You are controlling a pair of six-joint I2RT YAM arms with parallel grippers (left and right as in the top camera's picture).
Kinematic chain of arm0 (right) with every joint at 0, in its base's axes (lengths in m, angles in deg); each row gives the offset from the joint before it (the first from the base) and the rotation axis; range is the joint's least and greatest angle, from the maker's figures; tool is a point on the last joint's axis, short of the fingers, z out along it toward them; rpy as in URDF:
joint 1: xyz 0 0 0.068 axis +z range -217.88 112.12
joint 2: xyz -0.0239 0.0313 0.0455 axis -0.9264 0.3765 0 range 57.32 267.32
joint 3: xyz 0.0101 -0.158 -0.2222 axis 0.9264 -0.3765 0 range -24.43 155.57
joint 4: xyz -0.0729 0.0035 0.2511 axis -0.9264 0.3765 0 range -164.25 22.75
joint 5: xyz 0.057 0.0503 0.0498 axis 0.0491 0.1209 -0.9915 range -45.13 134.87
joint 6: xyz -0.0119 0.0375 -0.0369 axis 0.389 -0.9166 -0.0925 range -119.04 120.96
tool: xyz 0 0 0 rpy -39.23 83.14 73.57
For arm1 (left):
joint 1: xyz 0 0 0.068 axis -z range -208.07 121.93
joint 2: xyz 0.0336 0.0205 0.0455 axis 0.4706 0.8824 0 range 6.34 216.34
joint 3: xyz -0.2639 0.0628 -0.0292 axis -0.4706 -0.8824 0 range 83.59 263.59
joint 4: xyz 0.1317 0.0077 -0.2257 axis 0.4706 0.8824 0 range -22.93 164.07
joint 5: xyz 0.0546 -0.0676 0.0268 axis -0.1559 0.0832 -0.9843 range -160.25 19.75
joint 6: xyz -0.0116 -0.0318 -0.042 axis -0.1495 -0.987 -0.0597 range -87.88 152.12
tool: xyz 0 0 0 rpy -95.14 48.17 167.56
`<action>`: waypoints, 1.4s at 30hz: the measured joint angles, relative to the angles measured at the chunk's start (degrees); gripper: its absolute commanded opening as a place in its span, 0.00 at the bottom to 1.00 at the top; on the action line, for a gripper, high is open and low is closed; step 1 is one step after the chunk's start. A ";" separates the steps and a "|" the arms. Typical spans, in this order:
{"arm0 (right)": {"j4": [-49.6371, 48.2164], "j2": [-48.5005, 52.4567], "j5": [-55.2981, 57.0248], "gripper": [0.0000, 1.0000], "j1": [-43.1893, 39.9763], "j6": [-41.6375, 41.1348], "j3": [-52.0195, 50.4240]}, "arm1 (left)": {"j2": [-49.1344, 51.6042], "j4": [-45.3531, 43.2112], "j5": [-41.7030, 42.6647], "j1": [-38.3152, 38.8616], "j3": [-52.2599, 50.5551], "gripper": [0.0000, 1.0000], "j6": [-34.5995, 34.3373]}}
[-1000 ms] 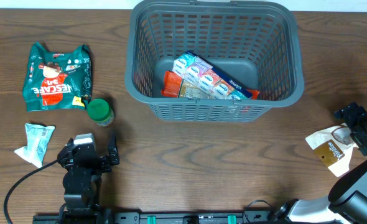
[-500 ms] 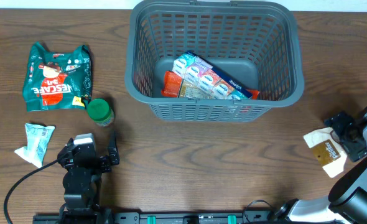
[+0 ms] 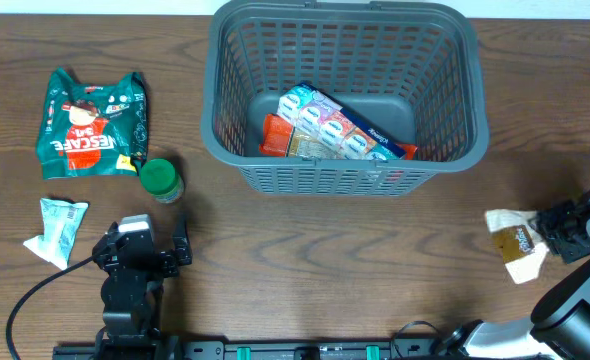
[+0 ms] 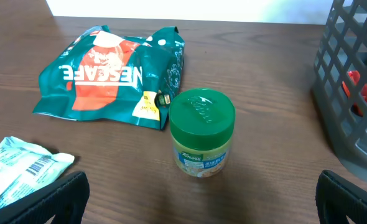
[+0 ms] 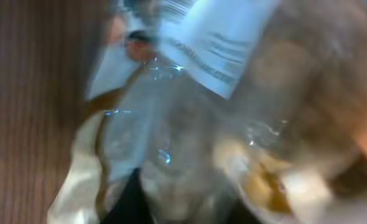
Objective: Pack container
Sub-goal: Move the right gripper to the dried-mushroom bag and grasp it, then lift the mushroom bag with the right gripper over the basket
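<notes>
The container, a dark grey lattice basket, stands at the back centre and holds several colourful packets. At the far right my right gripper is shut on a clear packet with a brown and white label. That packet fills the blurred right wrist view, pinched between the dark fingers of the right gripper. My left gripper stands open and empty at the front left. In front of the left gripper stands a green-lidded jar.
A green Nescafe bag lies at the back left, with the green-lidded jar just beside it. A small white and green sachet lies left of my left arm. The basket's side rises at the right of the left wrist view.
My right gripper has moved left and toward the front edge and has shut on the clear packet, which has shifted left with it. The left arm has not moved.
</notes>
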 measured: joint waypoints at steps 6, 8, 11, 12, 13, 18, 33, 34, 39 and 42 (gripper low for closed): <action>0.13 -0.39 -0.09 0.01 0.04 -0.24 0.00 | 0.00 0.00 0.00 0.00 0.00 0.99 0.00; 0.31 -0.70 -0.55 0.01 0.17 -0.20 0.00 | 0.00 0.00 0.00 0.00 0.00 0.99 0.00; 0.92 -2.01 -1.44 0.01 1.22 0.11 0.07 | 0.00 0.00 0.00 0.00 0.00 0.99 0.00; 1.40 -2.78 -1.70 0.01 1.75 0.33 0.17 | 0.00 0.00 0.00 0.00 0.00 0.99 0.00; 2.40 -3.80 -2.01 0.01 2.34 0.46 0.55 | 0.00 0.00 0.00 0.00 0.00 0.99 0.00; 8.07 -9.16 -3.17 0.01 4.61 1.51 8.46 | 0.00 0.00 0.00 0.00 0.00 0.99 0.00; 20.15 -19.74 -12.26 0.01 16.55 15.58 45.92 | 0.00 0.00 0.00 0.00 0.00 0.98 0.00; 20.74 -20.02 -13.38 0.01 18.01 17.03 47.47 | 0.00 0.00 0.00 0.00 0.00 0.99 0.00; 22.16 -20.96 -19.37 0.01 29.62 25.79 53.16 | 0.00 0.00 0.00 0.00 0.00 0.98 0.00; 21.94 -21.00 -21.09 0.01 37.07 29.73 54.21 | 0.00 0.00 0.00 0.00 0.00 0.98 0.00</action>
